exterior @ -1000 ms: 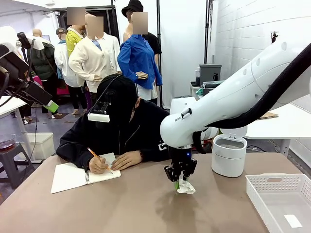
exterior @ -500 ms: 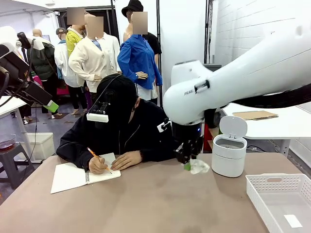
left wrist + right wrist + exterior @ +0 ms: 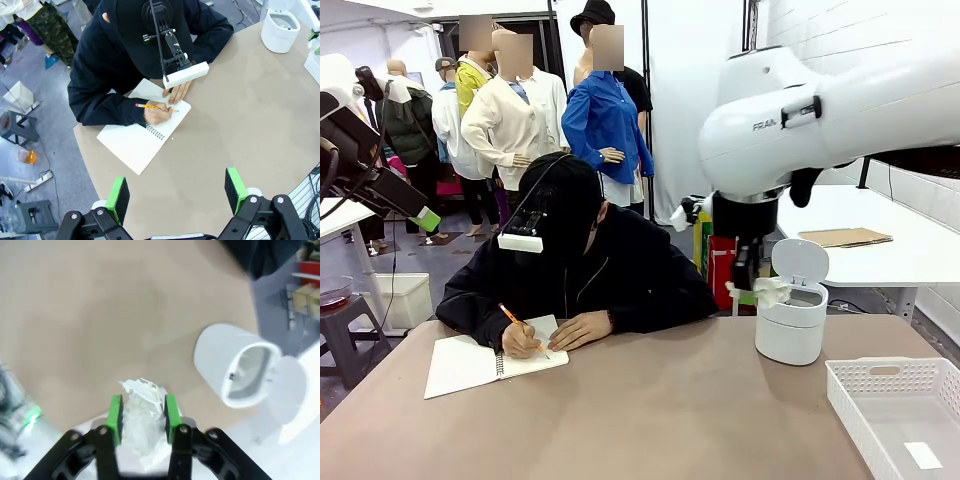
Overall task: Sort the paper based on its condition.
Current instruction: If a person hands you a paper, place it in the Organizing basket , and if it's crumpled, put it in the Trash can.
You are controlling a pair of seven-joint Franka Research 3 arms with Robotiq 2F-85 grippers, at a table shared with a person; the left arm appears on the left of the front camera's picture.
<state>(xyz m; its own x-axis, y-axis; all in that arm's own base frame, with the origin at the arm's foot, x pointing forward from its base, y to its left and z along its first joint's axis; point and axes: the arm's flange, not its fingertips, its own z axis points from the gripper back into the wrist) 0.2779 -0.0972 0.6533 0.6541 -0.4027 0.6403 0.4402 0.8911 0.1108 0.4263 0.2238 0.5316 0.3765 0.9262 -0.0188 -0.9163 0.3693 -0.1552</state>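
At the far left we see our left claw (image 3: 175, 192) hanging high over the near-left edge of the brown worktop (image 3: 620, 420), its green pads spread wide and holding nothing. Below it a person's hand (image 3: 159, 113) writes with a pencil (image 3: 150, 106) in an open white spiral notebook (image 3: 485, 362), which lies close to the worktop's left edge. The whole middle of the worktop, from the notebook across to the bin, lies bare and gives us free room. Further right, our right claw (image 3: 748, 290) is clenched on the paper (image 3: 770, 290), a crumpled white wad pinched between the green pads (image 3: 116, 412) and held in the air just beside the left rim of the small white bin (image 3: 790, 325), whose lid stands tipped open. A second ago that claw was low at the centre of the worktop with the wad touching the surface; half a second ago it was already lifted and partway across, and now it is raised higher and close to the bin's mouth. At the right edge sits a white perforated tray (image 3: 860, 400) with a flat white slip (image 3: 923, 455) inside. Beyond stand a white brick wall (image 3: 820, 60) and a second white table bearing a tan cardboard sheet (image 3: 845, 237).
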